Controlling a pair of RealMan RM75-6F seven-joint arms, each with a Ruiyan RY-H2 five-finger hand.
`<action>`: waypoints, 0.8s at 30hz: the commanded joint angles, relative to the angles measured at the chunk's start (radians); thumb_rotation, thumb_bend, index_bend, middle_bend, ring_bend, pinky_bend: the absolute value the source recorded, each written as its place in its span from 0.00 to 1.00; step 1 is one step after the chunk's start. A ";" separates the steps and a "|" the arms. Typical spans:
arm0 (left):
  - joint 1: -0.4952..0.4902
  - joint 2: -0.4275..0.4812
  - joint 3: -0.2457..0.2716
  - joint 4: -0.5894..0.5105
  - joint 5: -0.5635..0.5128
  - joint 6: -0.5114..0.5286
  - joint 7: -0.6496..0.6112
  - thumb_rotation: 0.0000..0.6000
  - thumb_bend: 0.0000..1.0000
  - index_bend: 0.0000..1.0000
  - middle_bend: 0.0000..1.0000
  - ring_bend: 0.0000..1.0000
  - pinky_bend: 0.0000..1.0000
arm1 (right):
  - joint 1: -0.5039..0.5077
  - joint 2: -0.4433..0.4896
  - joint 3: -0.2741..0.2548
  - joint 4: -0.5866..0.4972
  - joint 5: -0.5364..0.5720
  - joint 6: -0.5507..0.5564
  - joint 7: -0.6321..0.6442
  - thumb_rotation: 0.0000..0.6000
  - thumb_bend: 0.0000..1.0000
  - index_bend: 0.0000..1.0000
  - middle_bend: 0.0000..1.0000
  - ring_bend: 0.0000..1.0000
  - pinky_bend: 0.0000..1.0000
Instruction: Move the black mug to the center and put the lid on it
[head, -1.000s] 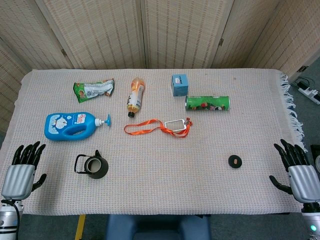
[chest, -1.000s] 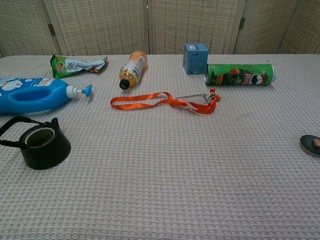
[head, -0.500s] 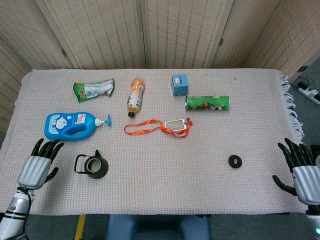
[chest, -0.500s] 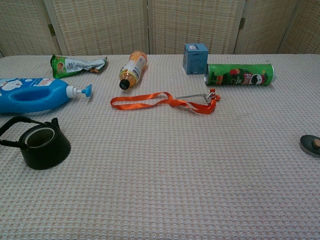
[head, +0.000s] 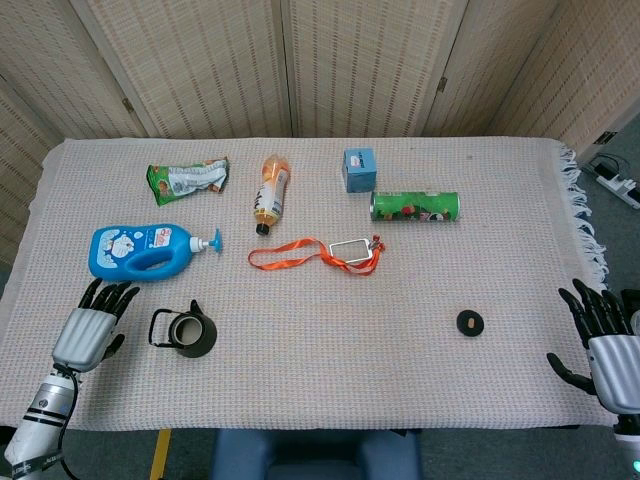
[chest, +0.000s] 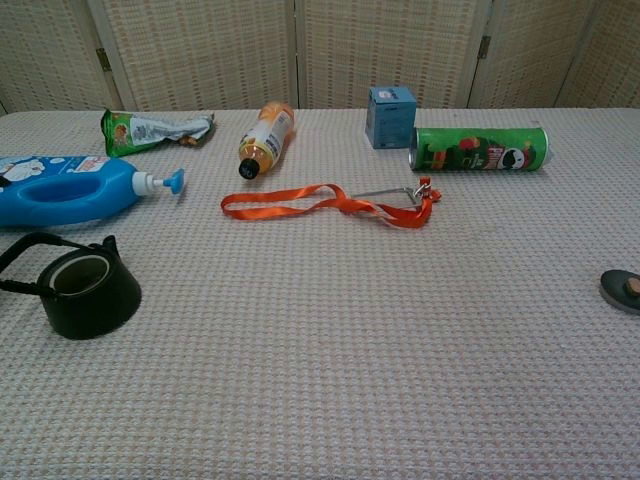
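The black mug (head: 188, 333) (chest: 85, 292) stands upright and uncovered at the front left of the cloth, its strap handle pointing left. The small round black lid (head: 470, 323) (chest: 624, 290) lies flat at the front right. My left hand (head: 90, 331) hovers open just left of the mug, fingers spread and apart from it. Off the cloth's right front corner my right hand (head: 606, 338) is open too, well right of the lid. Only a fingertip of my left hand shows in the chest view.
A blue detergent bottle (head: 145, 249) lies behind the mug. Further back are a green snack bag (head: 187, 178), an orange drink bottle (head: 270, 187), a blue box (head: 359, 169) and a green chips can (head: 415, 207). An orange lanyard (head: 315, 253) lies mid-table.
My left hand has moved forward and right, from the table's front left edge to just beside the mug. My right hand barely moved. The objects stayed put.
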 joint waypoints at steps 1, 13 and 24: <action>-0.008 -0.016 0.004 0.018 0.005 -0.005 -0.015 1.00 0.29 0.08 0.07 0.10 0.00 | 0.002 -0.002 0.000 0.001 -0.001 -0.003 -0.001 1.00 0.27 0.00 0.00 0.06 0.00; -0.059 -0.098 0.021 0.102 0.034 -0.045 -0.041 1.00 0.29 0.10 0.08 0.12 0.00 | -0.008 -0.001 -0.002 0.004 0.008 0.003 0.008 1.00 0.27 0.00 0.00 0.07 0.00; -0.082 -0.128 0.030 0.138 0.096 0.014 -0.163 1.00 0.29 0.23 0.17 0.20 0.00 | -0.010 -0.004 -0.002 0.003 0.006 0.004 0.006 1.00 0.27 0.00 0.00 0.07 0.00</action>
